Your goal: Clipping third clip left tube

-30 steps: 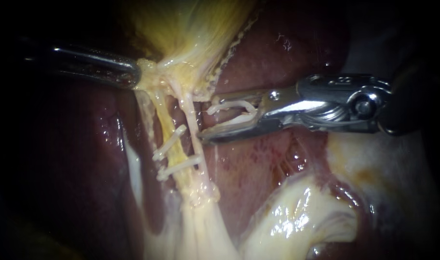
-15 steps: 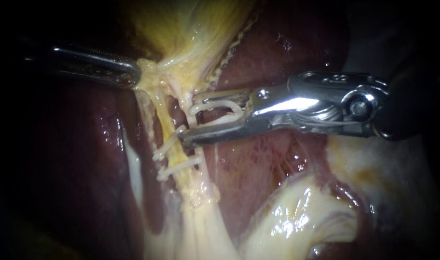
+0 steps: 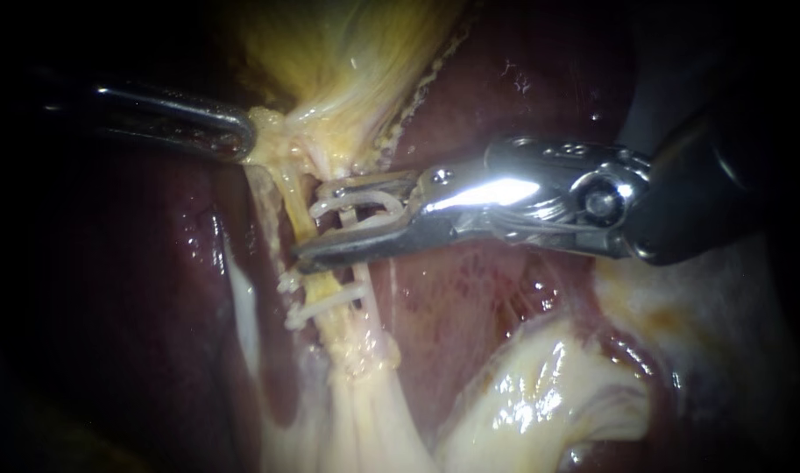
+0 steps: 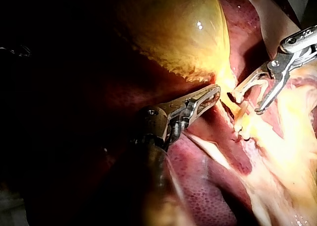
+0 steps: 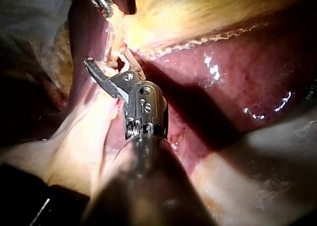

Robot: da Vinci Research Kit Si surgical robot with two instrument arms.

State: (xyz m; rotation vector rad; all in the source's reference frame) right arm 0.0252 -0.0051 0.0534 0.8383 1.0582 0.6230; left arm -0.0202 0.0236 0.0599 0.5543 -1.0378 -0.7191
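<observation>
My left instrument enters from the left, jaws shut on yellow tissue at the gallbladder's narrow end, holding it taut. The left tube runs down from there and carries two white clips lower down. My right instrument holds an open white clip in wide-apart jaws that straddle the left tube just above those two clips. In the left wrist view my right instrument sits just ahead of my left instrument. The right wrist view shows the right instrument at the tube.
Dark red liver lies behind and to both sides of the tubes. A second, paler tube runs just right of the left one. Glistening pale fatty tissue bulges at the lower right.
My right instrument has moved left with its open clip, from beside the tubes to straddling the left tube. Its lower jaw now covers part of the upper clip. The left instrument has held still.
</observation>
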